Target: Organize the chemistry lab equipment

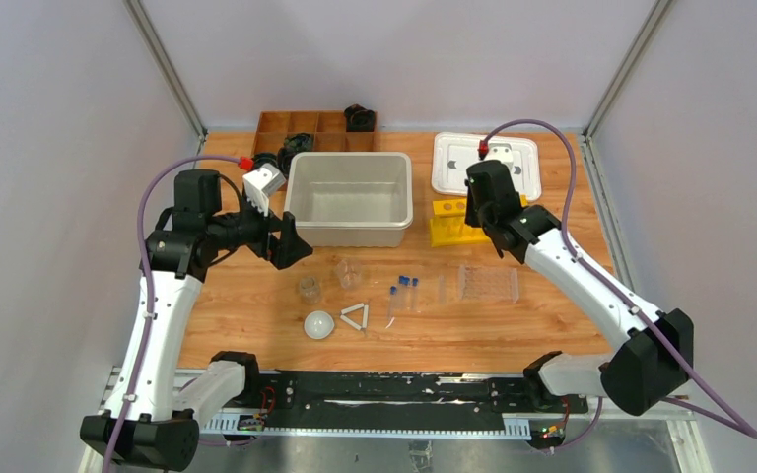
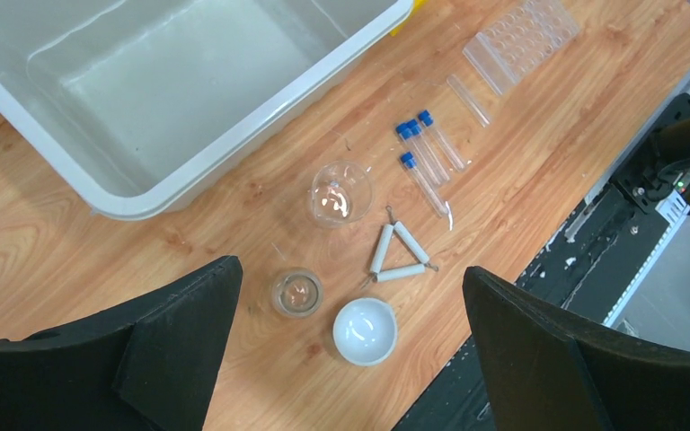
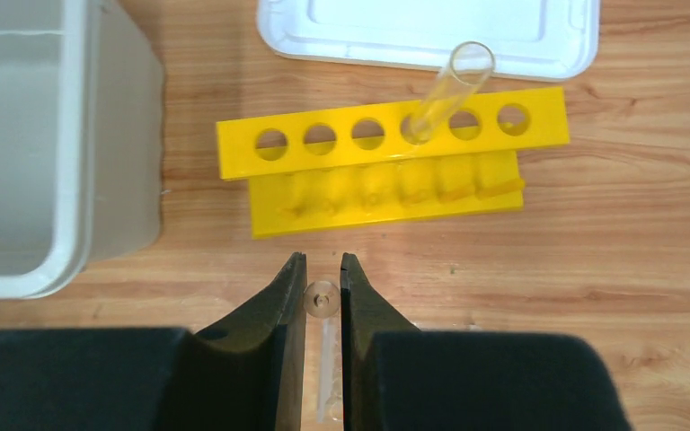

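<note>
Glassware is laid out on the table [image 1: 256, 315] in front of a white bin [image 1: 350, 202]. Two small clear beakers [image 2: 341, 193] are seen near the bin's front wall, the smaller one [image 2: 296, 292] closer to the arms. Just beside the smaller one a white bowl [image 2: 365, 330] is set, and a white triangle [image 2: 398, 254] is laid next to the bowl, touching neither it nor the beakers. Four blue-capped tubes [image 2: 427, 151] are laid side by side to the right of the triangle. An uncapped tube [image 2: 467, 99] is laid further right, and a clear plastic rack [image 2: 521, 40] lies flat on the table beyond it.

The left end effector [image 1: 290, 240] is held in the air near the bin's left front corner, its fingers spread wide apart with nothing between them.

The right end effector [image 3: 323, 269] is positioned over the table just in front of the yellow rack [image 3: 391, 154]. It is clamped on a thin clear tube [image 3: 322, 301], whose open rim is seen between the fingertips. A second clear tube [image 3: 445, 94] is stood tilted in the rack, in the fourth hole from the left as seen by the right wrist camera. Behind the yellow rack a white lid [image 3: 413, 27] is laid flat. Behind the bin a brown wooden tray [image 1: 301, 123] is placed, with black coiled objects [image 1: 360, 116] in and beside it
</note>
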`<state>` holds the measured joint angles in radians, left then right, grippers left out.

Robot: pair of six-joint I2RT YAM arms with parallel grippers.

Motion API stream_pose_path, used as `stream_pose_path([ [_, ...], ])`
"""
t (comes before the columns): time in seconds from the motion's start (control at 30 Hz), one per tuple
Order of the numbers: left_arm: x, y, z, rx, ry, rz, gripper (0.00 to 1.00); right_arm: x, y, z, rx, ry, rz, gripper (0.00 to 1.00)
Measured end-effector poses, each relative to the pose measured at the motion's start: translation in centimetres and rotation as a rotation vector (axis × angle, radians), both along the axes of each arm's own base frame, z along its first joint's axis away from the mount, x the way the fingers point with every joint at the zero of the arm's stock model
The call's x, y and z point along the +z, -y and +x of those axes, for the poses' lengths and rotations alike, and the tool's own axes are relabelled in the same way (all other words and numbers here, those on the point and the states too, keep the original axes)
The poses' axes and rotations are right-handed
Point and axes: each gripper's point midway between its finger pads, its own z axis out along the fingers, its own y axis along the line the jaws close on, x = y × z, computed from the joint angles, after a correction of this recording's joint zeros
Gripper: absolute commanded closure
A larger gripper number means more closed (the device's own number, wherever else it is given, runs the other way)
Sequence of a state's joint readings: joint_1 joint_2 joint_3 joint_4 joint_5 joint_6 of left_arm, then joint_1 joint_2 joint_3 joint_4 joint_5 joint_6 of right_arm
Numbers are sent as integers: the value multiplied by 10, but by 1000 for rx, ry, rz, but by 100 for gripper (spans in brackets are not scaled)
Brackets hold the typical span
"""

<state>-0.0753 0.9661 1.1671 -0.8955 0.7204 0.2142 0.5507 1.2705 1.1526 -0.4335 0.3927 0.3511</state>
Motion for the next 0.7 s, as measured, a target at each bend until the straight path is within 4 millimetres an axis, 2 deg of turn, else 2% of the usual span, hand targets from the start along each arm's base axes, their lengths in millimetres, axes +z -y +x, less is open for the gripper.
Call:
stream_pose_path([
  [0.13, -3, -3, 2, 27, -13, 11, 0, -16, 13, 10, -44, 10, -27, 100],
  [0.37, -6, -7, 5, 62, -33, 22, 0, -28, 10, 37, -63, 51, -23, 100],
  [0.57, -7, -9, 6, 74, -32, 32, 0, -48, 8, 43, -64, 48, -28, 100],
  [0.7, -8, -10, 6, 76, -32, 34, 0, -55, 7, 46, -67, 53, -24, 100],
])
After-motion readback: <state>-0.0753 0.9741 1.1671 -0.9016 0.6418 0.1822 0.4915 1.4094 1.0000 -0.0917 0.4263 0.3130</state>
